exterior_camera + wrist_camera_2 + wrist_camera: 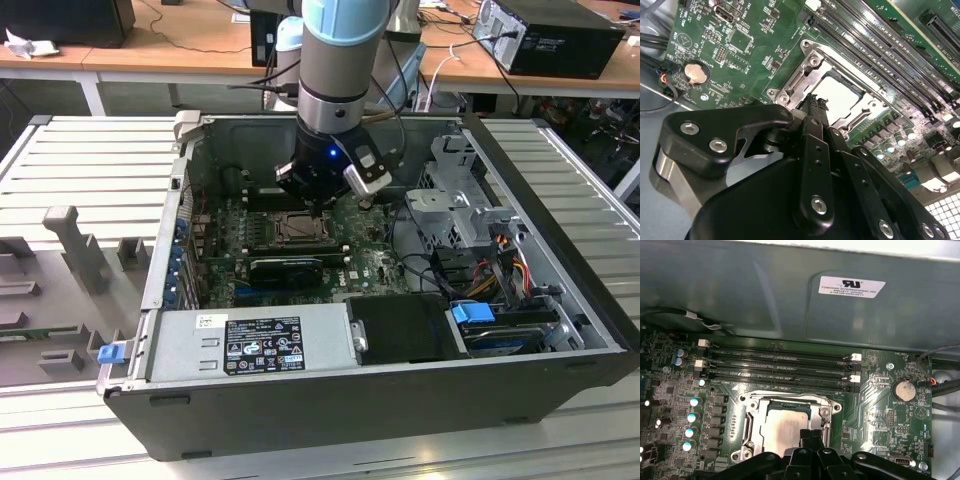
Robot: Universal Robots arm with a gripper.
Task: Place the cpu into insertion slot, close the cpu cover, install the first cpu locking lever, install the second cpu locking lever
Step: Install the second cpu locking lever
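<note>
The cpu [785, 427], a pale metallic square, lies flat in the insertion slot [751, 426] on the green motherboard. The silvery cpu cover [826, 412] lies down around the chip, whose face shows through its cut-out. My gripper [810, 434] hangs just above the right edge of the chip, its two black fingers pressed together and shut on nothing. The second wrist view has the fingertips [816, 104] over the cover's edge [860, 116] beside the cpu [840, 95]. In the exterior view my gripper [320, 208] is low inside the case, over the insertion slot [298, 229].
Long black memory slots [780, 365] run just behind the socket. A coin battery [904, 389] sits to one side and capacitors [692, 417] to the other. The open case [560, 190] holds a power supply [250, 345], a drive cage [455, 205] and cables [500, 265].
</note>
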